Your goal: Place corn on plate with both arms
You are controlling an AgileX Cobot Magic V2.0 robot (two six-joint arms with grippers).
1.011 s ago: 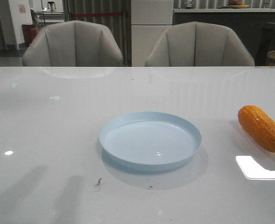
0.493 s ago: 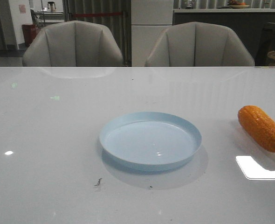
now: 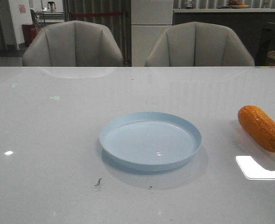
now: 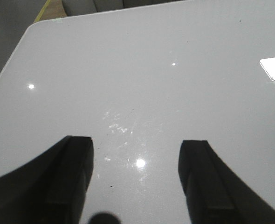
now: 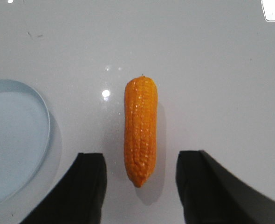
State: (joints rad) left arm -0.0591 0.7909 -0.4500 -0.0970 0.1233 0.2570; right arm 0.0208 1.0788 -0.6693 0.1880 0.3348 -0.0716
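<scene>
The corn lies on the surface, well right of the plate, lined up between the released right claw, which should descend squarely and clench mid-cob; the left claw is released too.

Orange corn with rows of bumpy kernels, a plain pale blue plate, glossy white surface.
</scene>
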